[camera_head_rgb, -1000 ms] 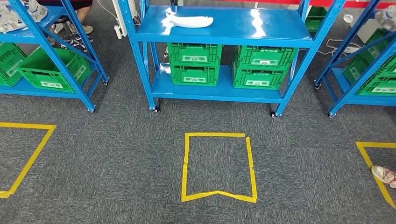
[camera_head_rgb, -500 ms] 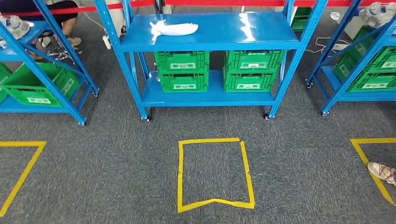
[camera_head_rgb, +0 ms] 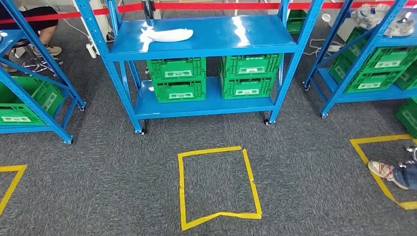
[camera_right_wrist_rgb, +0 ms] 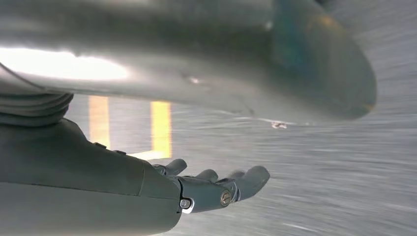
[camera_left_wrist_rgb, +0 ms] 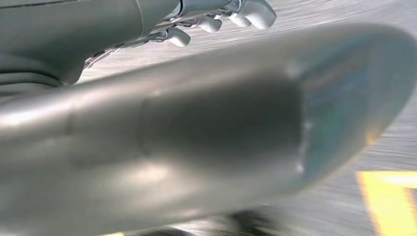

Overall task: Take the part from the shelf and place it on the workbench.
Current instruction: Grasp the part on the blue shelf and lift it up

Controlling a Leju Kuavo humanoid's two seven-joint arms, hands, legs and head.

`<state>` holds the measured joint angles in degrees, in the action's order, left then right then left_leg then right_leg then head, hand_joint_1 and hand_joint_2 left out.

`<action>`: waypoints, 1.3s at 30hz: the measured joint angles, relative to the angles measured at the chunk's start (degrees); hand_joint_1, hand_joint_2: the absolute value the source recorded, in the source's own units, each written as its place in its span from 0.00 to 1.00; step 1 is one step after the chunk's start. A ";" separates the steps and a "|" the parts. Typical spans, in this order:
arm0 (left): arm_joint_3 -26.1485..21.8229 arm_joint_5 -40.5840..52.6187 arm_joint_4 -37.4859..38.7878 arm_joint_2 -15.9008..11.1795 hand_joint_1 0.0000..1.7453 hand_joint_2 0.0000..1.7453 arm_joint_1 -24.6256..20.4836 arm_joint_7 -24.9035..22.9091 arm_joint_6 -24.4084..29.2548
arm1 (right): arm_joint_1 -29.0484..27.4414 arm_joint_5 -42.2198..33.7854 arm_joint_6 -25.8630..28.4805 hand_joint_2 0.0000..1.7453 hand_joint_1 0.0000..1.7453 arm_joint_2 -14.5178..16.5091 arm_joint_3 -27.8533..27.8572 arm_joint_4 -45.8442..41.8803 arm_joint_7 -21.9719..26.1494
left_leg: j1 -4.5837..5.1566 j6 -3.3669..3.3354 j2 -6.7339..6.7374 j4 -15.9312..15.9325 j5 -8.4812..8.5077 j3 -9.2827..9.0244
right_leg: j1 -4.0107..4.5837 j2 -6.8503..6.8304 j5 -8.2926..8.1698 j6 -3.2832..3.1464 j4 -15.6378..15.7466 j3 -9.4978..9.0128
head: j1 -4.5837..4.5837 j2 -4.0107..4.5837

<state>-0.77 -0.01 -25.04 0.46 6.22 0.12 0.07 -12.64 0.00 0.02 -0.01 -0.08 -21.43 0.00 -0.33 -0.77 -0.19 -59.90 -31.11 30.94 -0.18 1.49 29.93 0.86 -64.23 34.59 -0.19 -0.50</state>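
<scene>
A white moulded part (camera_head_rgb: 166, 35) lies on the left half of the top board of the blue shelf (camera_head_rgb: 221, 37) straight ahead, across a stretch of grey carpet. My left hand (camera_left_wrist_rgb: 98, 24) hangs over the carpet with its fingers (camera_left_wrist_rgb: 246, 14) stretched out and its thumb apart, holding nothing. My right hand (camera_right_wrist_rgb: 147, 191) hangs the same way, its fingers (camera_right_wrist_rgb: 231, 184) extended and nothing in its grasp. Both hands are far from the part.
Green crates (camera_head_rgb: 179, 81) fill the shelf's lower board. More blue racks with crates stand at the left (camera_head_rgb: 29, 98) and right (camera_head_rgb: 364, 64). A yellow tape square (camera_head_rgb: 216, 184) marks the carpet ahead. A person's shoe (camera_head_rgb: 386, 172) is at the right; a red barrier tape (camera_head_rgb: 196, 6) runs behind.
The whole picture has shifted, so the camera has moved: the shelf now sits further left and lower in the view. The shoe at the right has stayed in place on the carpet.
</scene>
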 joint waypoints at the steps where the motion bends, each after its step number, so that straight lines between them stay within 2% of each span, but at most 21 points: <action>1: 0.00 0.01 -2.18 0.03 0.00 0.00 -1.66 0.03 0.00 | -1.54 0.00 0.01 0.00 0.00 -0.01 -0.01 2.14 -0.01 | -0.01 -0.14 -0.20 -0.01 0.08 -0.11 | -0.06 -0.35 1.62 0.19 -2.45 1.27 | 0.15 0.00; 3: -0.01 0.01 -5.83 -0.04 0.00 0.00 -4.27 0.07 0.00 | -3.97 0.00 0.02 0.00 0.00 -0.05 -0.01 5.67 -0.02 | 0.02 -0.14 -0.63 -0.04 -0.12 -0.17 | -0.10 -0.57 5.02 0.52 -9.02 4.97 | 0.40 0.00; 5: -0.02 0.01 -7.87 -0.16 0.00 0.00 -5.47 0.08 0.01 | -5.46 0.00 0.02 0.00 0.00 -0.09 -0.01 7.77 -0.02 | 0.03 0.05 -0.80 -0.05 -0.60 -0.54 | -0.14 -0.63 5.37 0.79 -11.78 7.09 | 0.49 0.00; 6: -0.02 0.01 -8.18 -0.20 0.00 0.00 -5.49 0.08 0.01 | -5.66 0.00 0.03 0.00 0.00 -0.09 -0.01 8.19 0.01 | 0.02 0.18 -0.79 -0.05 -0.89 -0.88 | -0.17 -0.70 4.02 0.84 -10.45 6.79 | 0.52 0.00; 8: -0.02 0.01 -7.38 -0.15 0.00 0.00 -4.28 0.02 0.01 | -4.58 0.00 0.03 0.00 0.00 -0.09 -0.01 7.66 0.13 | -0.02 0.52 -0.37 -0.01 -1.66 -1.85 | -0.18 -1.16 -0.22 0.55 -3.19 3.73 | 0.57 0.00; 9: -0.02 0.01 -6.41 -0.10 0.00 0.00 -3.22 -0.06 0.01 | -3.49 0.00 0.03 0.00 0.00 -0.08 -0.01 6.94 0.19 | 0.01 0.74 -0.07 0.09 -2.03 -2.25 | 0.03 -1.44 -0.93 0.26 -0.16 2.40 | 0.59 0.00; 10: -0.02 0.01 -5.23 -0.05 0.00 0.00 -1.93 -0.15 0.01 | -2.13 0.00 0.02 0.00 0.00 -0.06 -0.01 5.89 0.26 | 0.03 1.04 0.22 0.27 -2.38 -2.57 | 0.22 -1.68 -1.17 -0.16 2.05 1.30 | 0.59 0.00; 14: -0.01 -0.01 1.24 0.28 0.00 0.00 3.73 -0.28 0.00 | 3.77 0.00 0.00 0.00 0.00 0.04 -0.02 -0.62 0.28 | 0.07 2.48 0.47 -1.03 -2.14 -4.07 | 0.29 -1.53 -0.54 -2.14 3.62 -0.79 | 0.55 0.00; 15: 0.00 -0.01 3.23 0.27 0.00 0.00 5.18 -0.30 0.00 | 5.29 0.01 0.00 0.00 0.00 0.04 -0.02 -2.62 0.31 | 0.05 2.79 0.41 -2.90 -1.88 -3.17 | 0.20 -1.25 -0.20 -2.54 3.93 -1.69 | 0.46 0.00; 17: 0.00 -0.01 6.93 0.05 0.00 0.00 7.80 -0.36 0.01 | 8.31 0.01 0.02 0.00 0.00 0.03 0.00 -6.22 0.38 | -0.05 3.23 0.22 -8.96 -2.52 0.98 | 0.11 -0.48 0.53 -3.07 4.39 -3.22 | 0.13 0.00; 19: 0.00 -0.01 10.08 -0.22 0.00 0.00 9.89 -0.36 0.02 | 10.51 0.01 0.05 0.00 0.00 0.00 0.01 -9.11 0.36 | -0.04 3.43 0.19 -14.40 -5.43 6.20 | 0.13 0.34 1.54 -3.19 4.46 -4.37 | -0.10 0.00; 21: 0.00 -0.01 11.92 -0.34 0.00 0.00 11.25 -0.36 0.01 | 11.32 0.02 0.07 0.00 0.00 -0.02 0.02 -10.84 0.27 | 0.00 3.25 0.18 -14.81 -6.90 9.05 | 0.15 1.01 2.75 -3.15 4.46 -5.93 | -0.17 0.00; 22: 0.00 -0.01 12.18 -0.36 0.00 0.00 11.36 -0.35 0.01 | 11.14 0.01 0.07 0.00 0.00 -0.02 0.02 -11.10 0.22 | 0.03 3.03 0.19 -12.65 -5.70 9.22 | 0.16 1.21 3.36 -3.08 4.45 -6.89 | -0.23 0.00; 24: 0.00 0.00 11.59 -0.36 0.00 0.00 10.49 -0.26 0.00 | 9.80 0.00 0.06 0.00 0.00 -0.01 0.03 -10.59 0.14 | 0.18 2.46 0.16 -6.37 0.58 8.63 | 0.22 1.29 4.75 -2.85 4.36 -8.52 | -0.35 0.00; 26: 0.00 0.01 9.56 -0.30 0.00 0.00 8.28 -0.15 0.00 | 7.58 0.00 0.03 0.50 0.00 0.00 0.04 -8.65 0.07 | 0.40 1.95 0.12 -2.91 5.35 7.96 | 0.28 1.21 6.07 -2.41 4.41 -9.24 | -0.44 0.00; 28: 0.00 0.01 6.20 -0.18 0.00 0.00 5.17 -0.07 0.00 | 4.90 0.00 0.00 1.00 0.00 0.01 0.03 -5.56 0.04 | 0.51 1.45 -0.06 -2.47 5.78 7.57 | 0.32 1.05 6.81 -1.78 5.13 -9.79 | -0.50 0.00; 31: -0.02 0.01 0.17 -0.01 0.00 0.00 0.25 0.06 0.01 | 0.44 0.00 -0.02 1.00 0.00 -0.02 0.00 -0.21 0.04 | 0.12 0.57 -0.61 -0.99 5.56 6.25 | 0.40 -0.03 8.37 -0.86 3.21 -9.48 | -0.27 0.00; 34: -0.02 0.01 -5.38 -0.11 0.00 0.75 -4.10 0.11 0.01 | -3.34 0.00 -0.01 1.00 0.00 -0.04 -0.03 5.45 0.02 | 0.00 0.16 -1.40 -0.57 4.64 5.13 | 0.02 -0.66 11.94 -0.22 -7.54 -2.37 | 0.15 0.00; 35: -0.02 0.01 -6.61 -0.13 0.00 1.00 -4.98 0.11 0.00 | -4.29 0.00 0.01 1.00 0.00 -0.05 -0.03 6.76 0.00 | 0.00 0.20 -1.70 -0.60 4.26 4.78 | -0.10 -0.67 11.90 -0.09 -9.88 -0.18 | 0.20 0.00; 37: -0.02 0.01 -7.78 -0.16 0.00 1.00 -5.50 0.09 0.01 | -5.24 -0.01 0.03 1.00 0.00 -0.10 -0.02 8.04 0.00 | -0.03 0.45 -2.05 -0.63 3.45 3.71 | -0.25 -0.71 8.14 0.02 -8.39 1.23 | 0.36 0.00; 39: -0.02 0.01 -7.05 -0.14 0.00 1.00 -4.30 -0.02 0.01 | -4.18 -0.01 0.06 1.00 0.00 -0.16 -0.01 7.65 0.10 | 0.00 0.87 -1.79 -0.61 2.61 2.67 | -0.25 -0.97 2.66 -0.08 -1.18 -0.62 | 0.50 0.00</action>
<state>-0.79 0.00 -32.09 0.32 1.91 0.10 0.07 -16.82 -0.01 0.08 -0.17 -0.09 -13.77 0.10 -0.33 0.10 -1.98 -60.51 -28.50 33.61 -0.44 0.53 32.58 0.78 -65.41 33.96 0.31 -0.50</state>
